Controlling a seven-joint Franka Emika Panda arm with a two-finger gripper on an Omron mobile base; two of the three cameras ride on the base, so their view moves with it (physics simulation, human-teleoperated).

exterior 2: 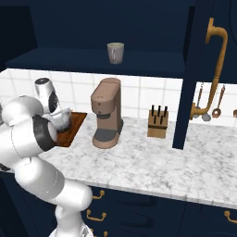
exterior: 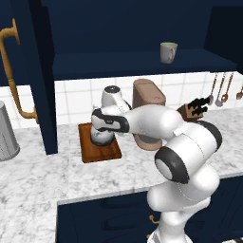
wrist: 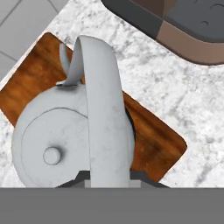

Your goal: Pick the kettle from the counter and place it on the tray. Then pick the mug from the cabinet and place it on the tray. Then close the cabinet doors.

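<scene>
The silvery-grey kettle (wrist: 57, 135) stands over the dark reddish-brown tray (wrist: 153, 140), its spout toward the wall tiles. Its arched handle runs down between the fingers of my gripper (wrist: 109, 175), which is shut on it from above. From the base, the kettle (exterior: 101, 137) shows under my gripper (exterior: 103, 129) on the tray (exterior: 102, 153); whether its bottom touches the tray I cannot tell. The pale mug (exterior: 168, 52) stands upright on the shelf of the open cabinet (exterior: 118, 64). Both cabinet doors (exterior: 31, 71) (exterior 2: 203, 69) stand swung open.
A brown coffee machine (exterior 2: 107, 113) stands just right of the tray (exterior 2: 74, 127) on the marbled counter (exterior: 47, 175). A knife block (exterior 2: 157, 122) sits further right, with utensils (exterior 2: 208, 102) hanging on the wall. A ribbed grey canister (exterior: 5, 133) stands far left.
</scene>
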